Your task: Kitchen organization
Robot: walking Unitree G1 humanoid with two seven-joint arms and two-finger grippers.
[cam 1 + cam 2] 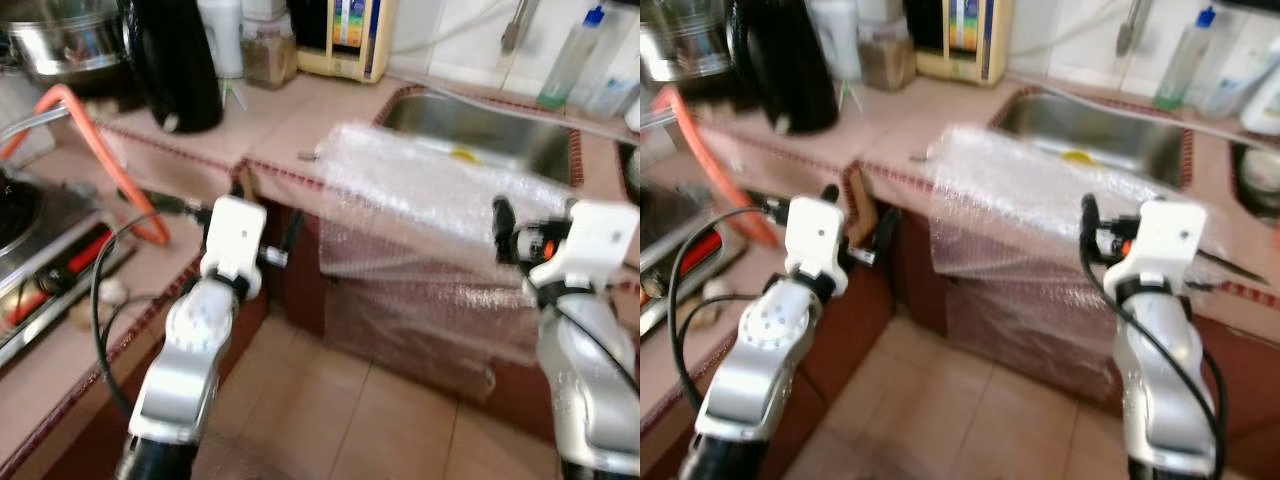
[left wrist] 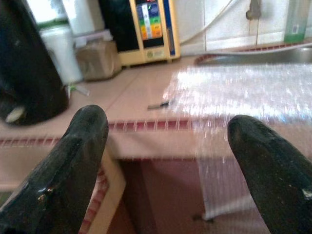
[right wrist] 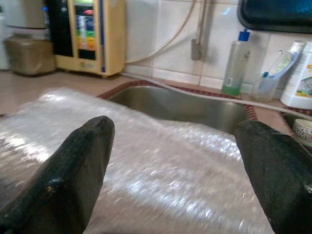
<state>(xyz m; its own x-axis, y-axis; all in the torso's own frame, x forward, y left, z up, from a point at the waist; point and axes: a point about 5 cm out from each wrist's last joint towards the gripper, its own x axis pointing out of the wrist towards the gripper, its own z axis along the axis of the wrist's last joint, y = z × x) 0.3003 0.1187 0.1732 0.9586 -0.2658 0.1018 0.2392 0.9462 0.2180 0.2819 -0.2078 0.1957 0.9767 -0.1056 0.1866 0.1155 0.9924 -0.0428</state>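
Both grippers, left gripper (image 2: 161, 161) and right gripper (image 3: 175, 170), are spread wide and hold nothing, facing the bubble wrap (image 1: 440, 190). This clear, crinkly sheet drapes over the tabletop (image 1: 270, 120) edge before the sink (image 1: 480, 125). A grab could probably drag it floorward, since it lies loose.

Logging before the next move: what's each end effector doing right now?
Left end effector: open, holding nothing, facing the counter edge.
Right end effector: open, holding nothing, over the bubble wrap.
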